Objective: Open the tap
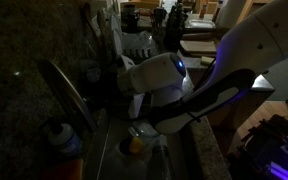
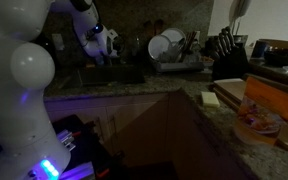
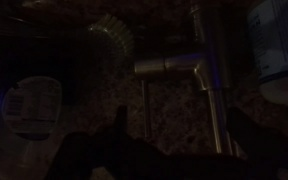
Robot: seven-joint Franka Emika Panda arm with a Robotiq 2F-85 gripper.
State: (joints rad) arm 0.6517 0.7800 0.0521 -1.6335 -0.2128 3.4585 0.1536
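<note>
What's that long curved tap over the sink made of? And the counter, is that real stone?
The tap looks like metal: grey-silver, smooth, with a bright glint running along its edge. The counter looks like polished speckled stone, possibly granite, but in this dim light a patterned laminate can't be ruled out.

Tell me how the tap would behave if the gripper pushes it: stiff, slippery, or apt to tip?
The tap looks like rigid metal fixed at its base, so it probably will not flex or tip. Its shiny surface suggests a grip may slip. The side lever likely swivels under a light push.
</note>
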